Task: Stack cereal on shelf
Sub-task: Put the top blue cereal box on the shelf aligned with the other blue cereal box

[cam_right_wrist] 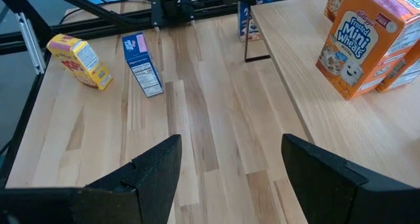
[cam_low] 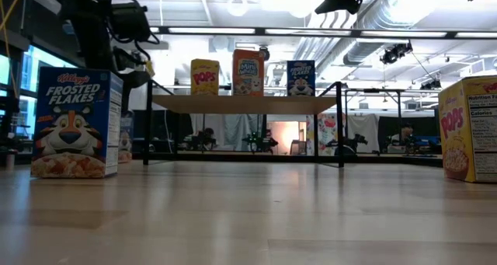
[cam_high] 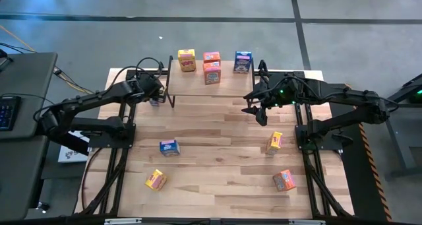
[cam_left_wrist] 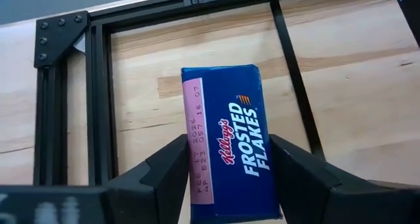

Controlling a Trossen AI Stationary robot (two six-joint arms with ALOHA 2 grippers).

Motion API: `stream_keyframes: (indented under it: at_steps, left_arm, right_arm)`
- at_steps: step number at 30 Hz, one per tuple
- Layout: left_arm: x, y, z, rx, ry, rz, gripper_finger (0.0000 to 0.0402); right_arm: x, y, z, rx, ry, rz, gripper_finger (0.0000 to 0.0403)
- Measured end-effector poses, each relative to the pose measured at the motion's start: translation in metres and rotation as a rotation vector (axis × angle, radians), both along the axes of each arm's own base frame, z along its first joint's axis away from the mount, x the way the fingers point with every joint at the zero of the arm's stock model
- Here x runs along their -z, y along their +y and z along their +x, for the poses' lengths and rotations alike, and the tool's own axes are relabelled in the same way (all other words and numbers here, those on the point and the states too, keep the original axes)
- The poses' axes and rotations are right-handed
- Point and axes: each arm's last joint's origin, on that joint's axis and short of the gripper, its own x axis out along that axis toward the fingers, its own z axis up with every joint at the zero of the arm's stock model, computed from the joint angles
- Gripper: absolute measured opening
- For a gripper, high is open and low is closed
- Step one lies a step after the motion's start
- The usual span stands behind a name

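Observation:
The shelf [cam_high: 198, 88] stands at the table's far middle. On it stand a yellow cereal box [cam_high: 186, 60], two orange ones [cam_high: 212, 73] and a blue one [cam_high: 242, 62]. My left gripper [cam_high: 156, 97] is at the shelf's left legs, part open just above a blue Frosted Flakes box [cam_left_wrist: 230, 138], which stands upright on the table [cam_right_wrist: 247, 22]. My right gripper [cam_high: 258, 111] hangs open above the table by the shelf's right end, nothing between its fingers [cam_right_wrist: 230, 165]. Loose on the table are a blue box [cam_high: 169, 147], two yellow boxes [cam_high: 155, 179] [cam_high: 274, 142] and an orange one [cam_high: 284, 179]. My left gripper does not yet pinch the blue box between its two fingers [cam_left_wrist: 172, 168], which are lined up with the two long sides [cam_left_wrist: 190, 165] flanking the panel with the pink date strip. The fingers slant down toward it from the table's left. The box stands upright, its bottom on the table.
Black shelf legs [cam_left_wrist: 292, 66] and the arm's black frame [cam_left_wrist: 98, 99] stand close around the box below my left gripper. The shelf's near strip [cam_high: 217, 90] is bare wood. In the low view a blue box [cam_low: 74, 123] and a yellow one [cam_low: 470, 129] stand close to the camera.

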Motion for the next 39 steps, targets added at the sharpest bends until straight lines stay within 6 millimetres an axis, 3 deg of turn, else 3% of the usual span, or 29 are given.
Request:
stream_keyframes:
  at_steps: [6, 24, 39]
  left_arm:
    - [-0.004, -0.003, -0.005, 0.032, 0.025, 0.018, 0.0177]
    - [-0.026, -0.015, -0.018, 0.104, -0.127, 0.055, 0.0176]
    - [-0.051, -0.032, -0.043, 0.161, -0.232, 0.195, 0.0176]
  right_arm:
    - [0.000, 0.000, 0.000, 0.000, 0.000, 0.000, 0.0256]
    - [0.000, 0.000, 0.000, 0.008, -0.002, 0.012, 0.0256]
    - [0.000, 0.000, 0.000, 0.021, -0.004, 0.030, 0.0256]
